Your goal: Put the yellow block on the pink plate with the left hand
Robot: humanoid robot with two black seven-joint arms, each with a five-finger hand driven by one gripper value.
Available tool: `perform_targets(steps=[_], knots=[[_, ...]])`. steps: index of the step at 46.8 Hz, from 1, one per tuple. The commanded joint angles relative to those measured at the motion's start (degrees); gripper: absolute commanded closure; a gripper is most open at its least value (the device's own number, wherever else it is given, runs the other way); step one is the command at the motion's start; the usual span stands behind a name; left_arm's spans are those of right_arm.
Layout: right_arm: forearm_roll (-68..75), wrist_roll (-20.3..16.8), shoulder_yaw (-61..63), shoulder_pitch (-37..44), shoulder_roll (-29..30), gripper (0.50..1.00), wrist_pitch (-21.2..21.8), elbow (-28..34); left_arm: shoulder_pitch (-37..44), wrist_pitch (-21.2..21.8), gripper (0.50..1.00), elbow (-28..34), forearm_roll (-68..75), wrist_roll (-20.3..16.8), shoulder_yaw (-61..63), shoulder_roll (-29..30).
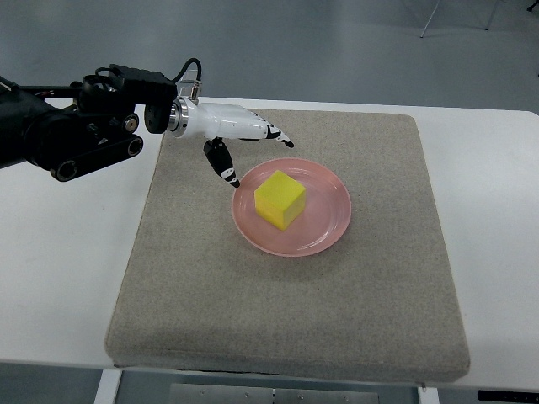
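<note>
Yellow block (pixel 280 199) sits on the pink plate (pixel 328 234), roughly centre, a bit toward the plate's left half, resting flat and upright. Plate lies on a grey-beige mat (pixel 286 311) that covers most of the white counter (pixel 59 278). Left hand (pixel 240 139) hangs just up-left of the plate, arm coming in from the picture's left edge; fingers spread and relaxed, holding nothing. One dark-tipped finger (pixel 226 168) points down toward the plate's left rim, very near it; contact cannot be told from this angle. The other fingers reach out over the plate's far rim. Hand is apart from the block. Right hand is not visible.

Judged from how things lie, placement looks done: block on plate, hand empty.

Risks from here: the low finger is close to the rim, so a pull-away that dips or sweeps right could catch the rim and slide or tip the plate on the mat, or knock the block off centre. Mat is soft, so the plate may shift easily if nudged. A sideways exit across the plate could clip the block's top corner. A lift up and back to the left looks safest
</note>
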Motion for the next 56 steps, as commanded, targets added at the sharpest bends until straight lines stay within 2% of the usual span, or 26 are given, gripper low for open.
perform_targets(steps=[1, 14, 22, 37, 41, 45, 53, 56], knots=[[0.0, 0.0, 0.0, 0.0, 0.0, 0.576, 0.0, 0.0, 0.0, 0.1, 0.534, 3.2, -0.5, 0.0, -0.9, 0.1], [0.0, 0.0, 0.0, 0.0, 0.0, 0.576, 0.0, 0.0, 2.7, 0.3, 0.534, 15.9, -13.2, 0.0, -2.3, -0.6], [0.0, 0.0, 0.0, 0.0, 0.0, 0.576, 0.0, 0.0, 4.6, 0.8, 0.536, 19.8, -19.8, 0.0, -2.5, -1.2], [0.0, 0.0, 0.0, 0.0, 0.0, 0.576, 0.0, 0.0, 7.0, 0.9, 0.536, 35.3, -38.7, 0.5, -2.4, -8.6], [0.0, 0.0, 0.0, 0.0, 0.0, 0.576, 0.0, 0.0, 7.5, 0.9, 0.536, 37.5, -44.2, 1.0, -2.4, -9.7], [0.0, 0.0, 0.0, 0.0, 0.0, 0.576, 0.0, 0.0, 7.9, 0.9, 0.536, 38.8, -49.9, 2.1, -2.6, -10.5], [0.0, 0.0, 0.0, 0.0, 0.0, 0.576, 0.0, 0.0, 9.5, 0.9, 0.538, 41.1, -65.2, 7.8, -3.6, -11.9], [0.0, 0.0, 0.0, 0.0, 0.0, 0.576, 0.0, 0.0, 9.9, 1.0, 0.542, 41.7, -70.3, 8.7, -4.4, -12.2]])
